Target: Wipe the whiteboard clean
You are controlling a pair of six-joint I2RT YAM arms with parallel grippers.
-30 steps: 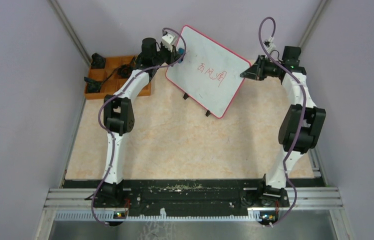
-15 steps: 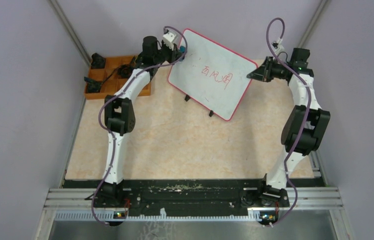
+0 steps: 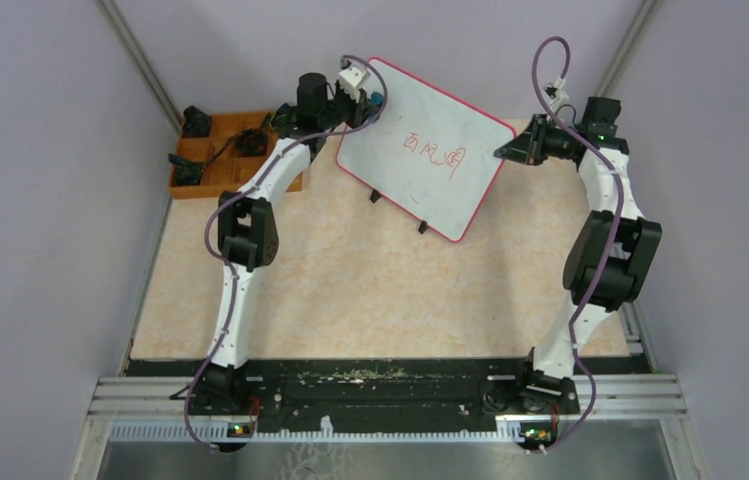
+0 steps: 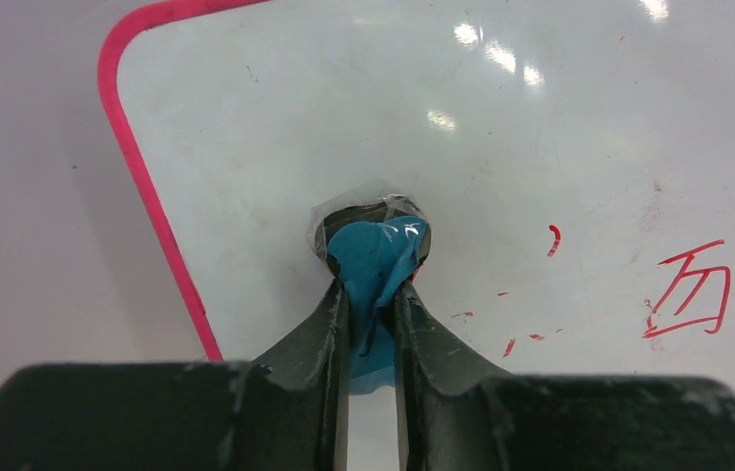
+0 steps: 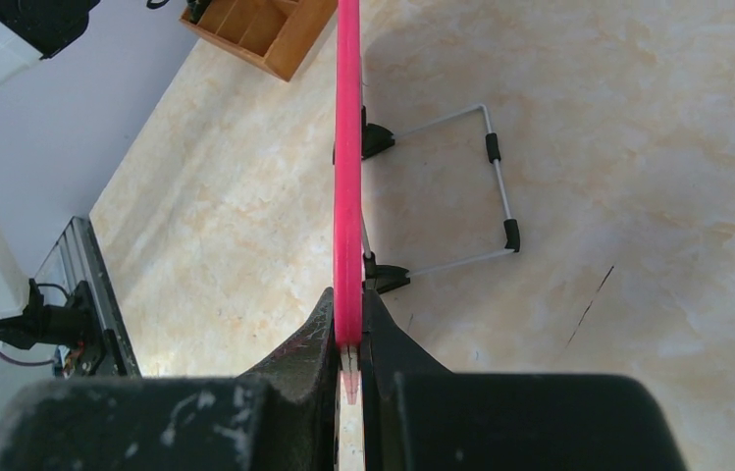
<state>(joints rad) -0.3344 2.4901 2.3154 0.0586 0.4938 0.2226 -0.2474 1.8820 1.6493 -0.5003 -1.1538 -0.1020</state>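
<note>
Two grey walls (image 3: 50,150) flank the beige surface (image 3: 350,290). The left end effector (image 3: 373,101) is closed on a blue pad (image 4: 373,255), the right end effector (image 3: 499,152) on the board (image 3: 420,185) edge. The left arm has shifted right.

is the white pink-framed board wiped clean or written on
Written on: red handwritten characters sit mid-surface on the white pink-framed board; the left wrist view shows red strokes too.

The whiteboard (image 3: 435,100) carries three red handwritten characters (image 3: 432,152), too small and loose to read with certainty.
</note>
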